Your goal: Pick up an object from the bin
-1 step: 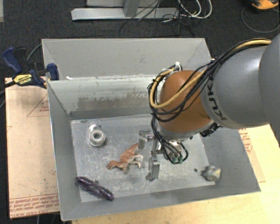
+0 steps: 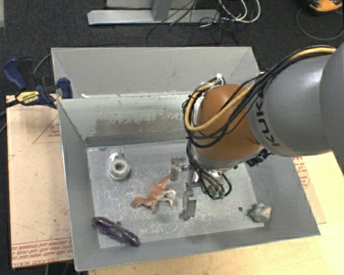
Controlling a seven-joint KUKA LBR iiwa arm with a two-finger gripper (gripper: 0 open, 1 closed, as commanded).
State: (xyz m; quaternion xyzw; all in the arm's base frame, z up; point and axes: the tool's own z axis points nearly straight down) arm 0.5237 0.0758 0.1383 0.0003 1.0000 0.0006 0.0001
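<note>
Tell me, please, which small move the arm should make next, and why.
Probably a short shift toward the view's left. The fingers stand open, and the brown toy animal lies just beside their gap, not yet between them.

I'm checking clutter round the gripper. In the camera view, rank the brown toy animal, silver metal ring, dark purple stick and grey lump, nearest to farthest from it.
From the gripper:
1. Brown toy animal, just to its left.
2. Silver metal ring, upper left.
3. Dark purple stick, lower left, and grey lump, lower right: too close to call.
</note>
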